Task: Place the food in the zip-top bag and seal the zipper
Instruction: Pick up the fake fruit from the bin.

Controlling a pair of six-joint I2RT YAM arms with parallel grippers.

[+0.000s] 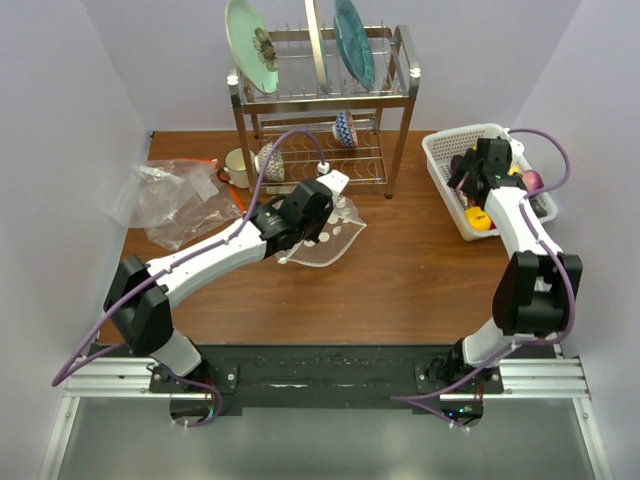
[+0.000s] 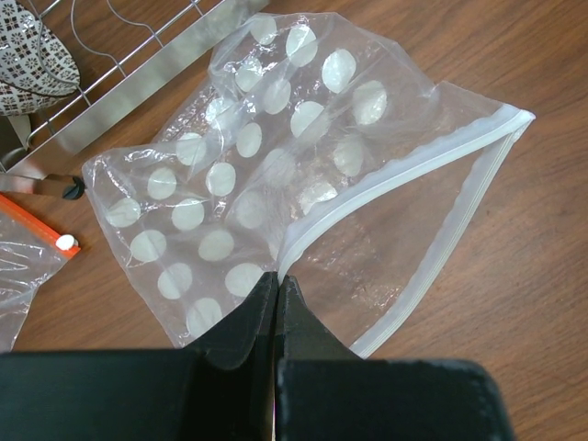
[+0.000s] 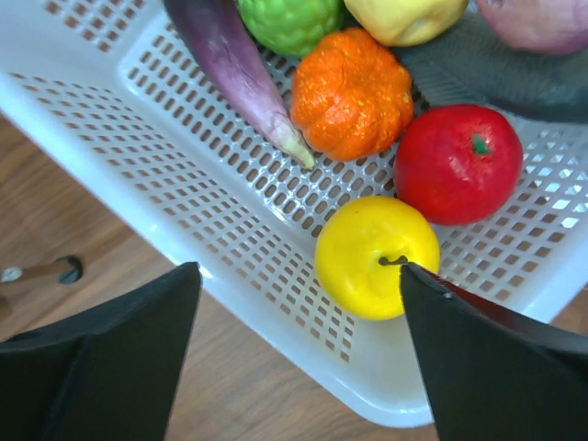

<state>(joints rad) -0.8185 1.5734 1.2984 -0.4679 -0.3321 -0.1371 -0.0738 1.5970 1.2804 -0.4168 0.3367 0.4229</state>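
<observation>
The left jaws pinch the zip-top bag (image 2: 239,184) at its zipper (image 2: 395,177), mouth gaping above the tabletop (image 2: 524,276). The right jaws hang wide over the white basket (image 3: 138,138); they should straddle the yellow fruit (image 3: 372,253) squarely, clear of the red one (image 3: 457,165), before closing.

Two zip-top bags (image 2: 276,156), one basket (image 3: 184,184), two yellow fruits (image 3: 367,257).

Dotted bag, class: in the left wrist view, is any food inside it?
No: through the clear bag only the wooden table shows.
</observation>
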